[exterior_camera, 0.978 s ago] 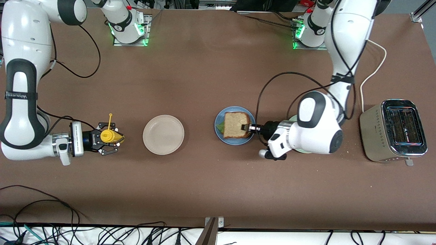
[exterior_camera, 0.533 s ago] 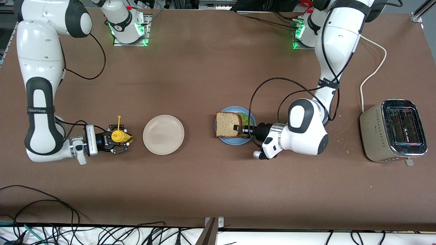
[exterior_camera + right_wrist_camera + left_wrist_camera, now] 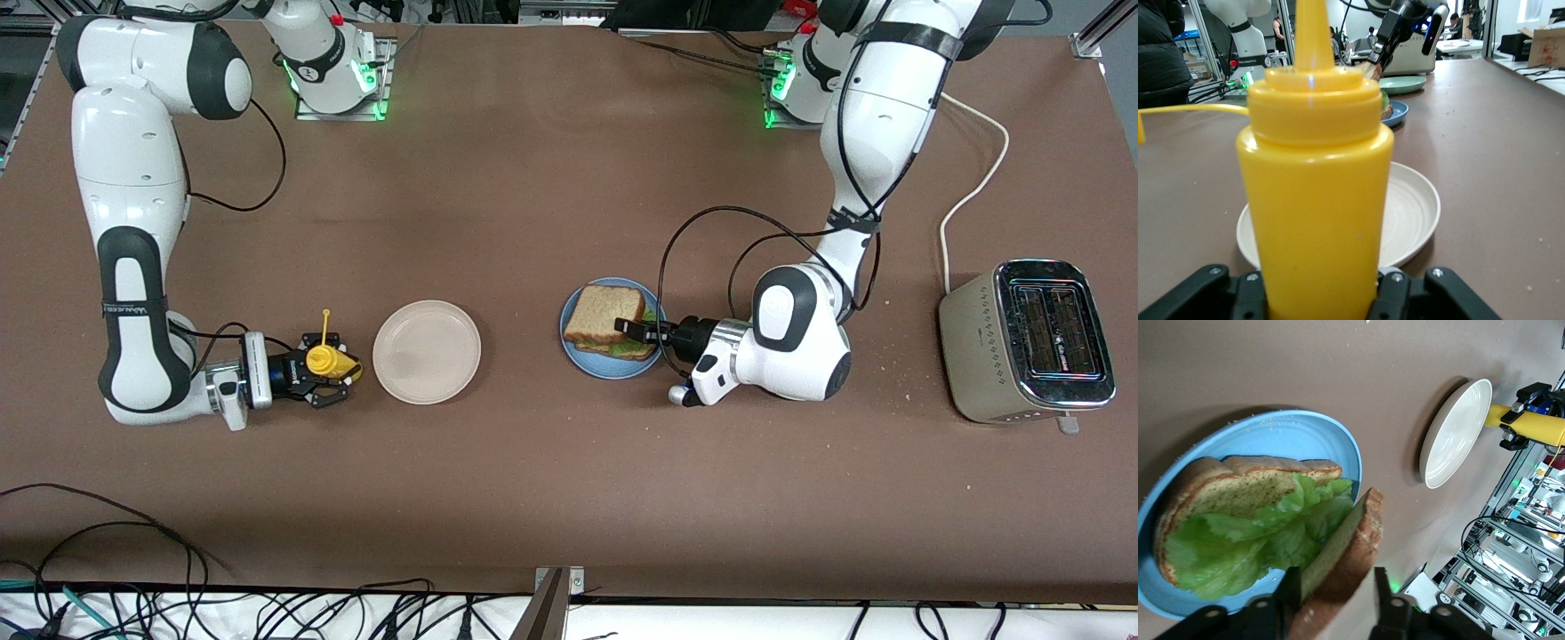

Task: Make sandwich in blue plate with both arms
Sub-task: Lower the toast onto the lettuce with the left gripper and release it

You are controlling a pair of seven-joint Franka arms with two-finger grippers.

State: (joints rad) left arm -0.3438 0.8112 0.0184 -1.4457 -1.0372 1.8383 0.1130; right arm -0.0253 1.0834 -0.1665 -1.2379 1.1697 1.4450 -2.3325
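Lowered since a second ago, the top bread slice [image 3: 1341, 550] now leans on the lettuce [image 3: 1265, 540] in the blue plate [image 3: 580, 357]. Left gripper [image 3: 633, 327] fingers straddle it, loosened. Right gripper [image 3: 331, 380], beside the beige plate [image 3: 427, 352], clamps a yellow bottle [image 3: 322, 360].

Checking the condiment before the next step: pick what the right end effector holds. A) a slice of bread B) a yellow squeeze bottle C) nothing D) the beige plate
B: the right end effector is shut on the yellow squeeze bottle, beside the beige plate.
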